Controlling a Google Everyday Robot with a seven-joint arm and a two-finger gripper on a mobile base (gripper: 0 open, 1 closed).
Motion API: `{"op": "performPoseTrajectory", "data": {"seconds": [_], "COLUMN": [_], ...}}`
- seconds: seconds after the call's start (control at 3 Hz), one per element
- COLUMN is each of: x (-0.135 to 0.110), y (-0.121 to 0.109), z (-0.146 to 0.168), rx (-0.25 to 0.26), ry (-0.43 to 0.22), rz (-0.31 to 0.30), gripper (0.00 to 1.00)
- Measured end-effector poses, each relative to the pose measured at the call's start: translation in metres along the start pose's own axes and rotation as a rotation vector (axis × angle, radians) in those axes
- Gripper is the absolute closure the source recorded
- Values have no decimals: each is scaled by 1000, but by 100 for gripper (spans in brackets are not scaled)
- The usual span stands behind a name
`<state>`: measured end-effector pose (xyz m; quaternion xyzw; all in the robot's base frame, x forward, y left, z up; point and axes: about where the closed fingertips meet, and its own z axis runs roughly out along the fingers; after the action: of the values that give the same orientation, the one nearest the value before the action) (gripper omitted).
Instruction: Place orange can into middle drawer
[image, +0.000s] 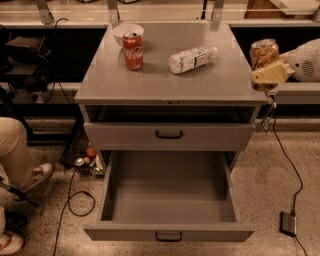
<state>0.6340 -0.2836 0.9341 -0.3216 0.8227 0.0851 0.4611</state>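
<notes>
At the cabinet's right edge, we see the gripper (266, 70) clamped around the orange can (263, 51), holding it upright over the corner of the cabinet top (170, 82). Below, the middle drawer (125, 233) stands pulled out. A red Coca-Cola can (133, 51) and a toppled plastic bottle (191, 59) rest on top.

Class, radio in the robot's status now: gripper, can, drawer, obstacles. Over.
Gripper shut on orange can, at right edge of cabinet. Middle drawer open below. Coca-Cola can, bottle on top, well left.
</notes>
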Motion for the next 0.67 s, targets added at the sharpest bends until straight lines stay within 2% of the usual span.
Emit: {"op": "performPoseTrajectory", "data": {"seconds": [0.33,0.67], "x": [28,87], "y": [18,68], "z": [-10,-22], "rx": [-13,-76], "ry": [111,262], "rz": [-53,-81], "gripper": [100,100]}}
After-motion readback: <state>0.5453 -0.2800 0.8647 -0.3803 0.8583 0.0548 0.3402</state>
